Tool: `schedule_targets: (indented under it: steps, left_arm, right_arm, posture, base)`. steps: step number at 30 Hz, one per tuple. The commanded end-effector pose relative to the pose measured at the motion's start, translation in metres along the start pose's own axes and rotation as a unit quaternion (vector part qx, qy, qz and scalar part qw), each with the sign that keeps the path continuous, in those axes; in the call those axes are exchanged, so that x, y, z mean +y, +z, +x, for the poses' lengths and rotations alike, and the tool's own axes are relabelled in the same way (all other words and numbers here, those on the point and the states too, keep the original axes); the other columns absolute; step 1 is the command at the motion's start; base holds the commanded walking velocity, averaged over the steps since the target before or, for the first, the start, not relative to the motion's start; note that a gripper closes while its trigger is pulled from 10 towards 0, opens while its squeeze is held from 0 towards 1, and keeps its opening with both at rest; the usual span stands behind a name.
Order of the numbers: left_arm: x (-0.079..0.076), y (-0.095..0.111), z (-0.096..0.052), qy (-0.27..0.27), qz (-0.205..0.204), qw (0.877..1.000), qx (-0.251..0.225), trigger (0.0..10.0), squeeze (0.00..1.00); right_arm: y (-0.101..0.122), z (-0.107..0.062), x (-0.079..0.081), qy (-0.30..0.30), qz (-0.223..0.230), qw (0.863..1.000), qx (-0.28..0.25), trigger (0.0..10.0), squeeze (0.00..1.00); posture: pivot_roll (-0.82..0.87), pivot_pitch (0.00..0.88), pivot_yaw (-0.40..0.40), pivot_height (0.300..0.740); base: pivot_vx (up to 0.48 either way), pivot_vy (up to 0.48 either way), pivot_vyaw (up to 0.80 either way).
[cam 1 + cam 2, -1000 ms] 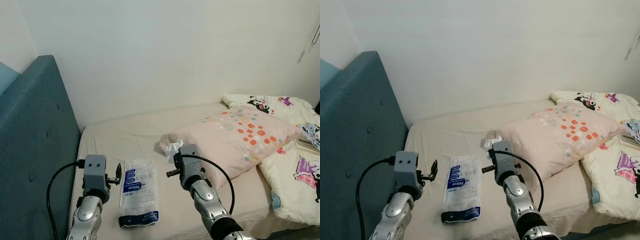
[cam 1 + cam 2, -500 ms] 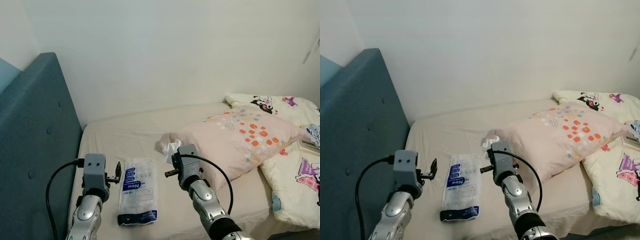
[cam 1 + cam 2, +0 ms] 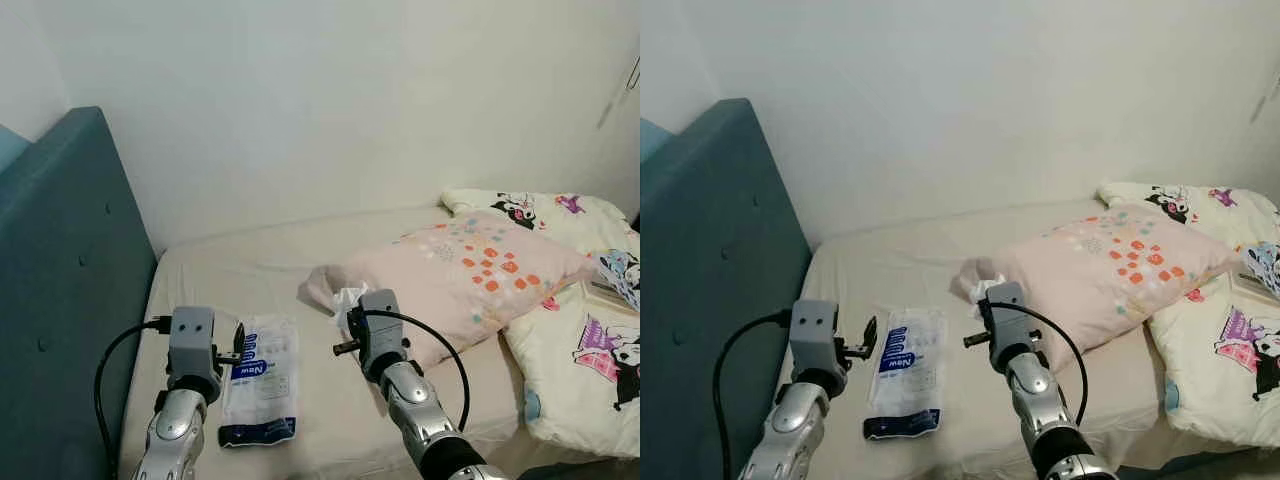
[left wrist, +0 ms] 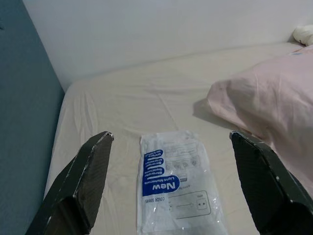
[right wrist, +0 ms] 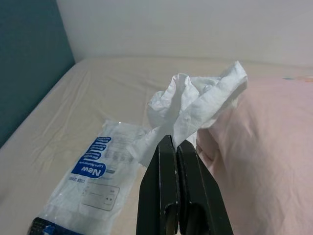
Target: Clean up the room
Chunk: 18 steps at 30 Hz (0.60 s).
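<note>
Right wrist view: crumpled tissue pinched by the right gripper; left gripper spread wide over the packet on the bed.

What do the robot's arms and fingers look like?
Both arms are shiny silver with rounded joints. Each has a boxy grey block at the wrist, with a black cable looping down from it. The left end effector and the right end effector each have two long, flat black fingers.
</note>
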<state>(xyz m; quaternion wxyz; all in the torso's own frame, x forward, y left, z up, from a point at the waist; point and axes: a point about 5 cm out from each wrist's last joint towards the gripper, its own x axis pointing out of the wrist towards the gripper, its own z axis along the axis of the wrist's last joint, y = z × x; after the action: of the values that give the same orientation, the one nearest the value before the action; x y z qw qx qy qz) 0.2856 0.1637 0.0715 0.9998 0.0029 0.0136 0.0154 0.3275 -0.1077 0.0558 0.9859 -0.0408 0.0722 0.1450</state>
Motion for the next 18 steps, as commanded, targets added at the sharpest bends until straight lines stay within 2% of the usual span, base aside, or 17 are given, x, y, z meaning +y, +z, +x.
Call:
schedule_targets:
  steps: [1,18]
  left_arm:
    - [0.0002,0.0009,-0.0015,0.002,0.004,1.0,-0.002,10.0,0.0]
    - [0.004,0.0022,-0.0011,-0.001,0.011,1.0,0.001,10.0,0.0]
  right_arm:
    - [-0.0008,-0.0004,0.0014,0.001,0.008,1.0,0.003,10.0,0.0]
    - [-0.003,-0.0013,0.003,-0.003,0.019,1.0,0.006,10.0,0.0]
  posture:
    - [0.02,0.022,-0.012,0.74]
    - [0.03,0.028,0.001,0.74]
  base:
    - [0.0,-0.352,0.0]
    - [0.0,-0.355,0.0]
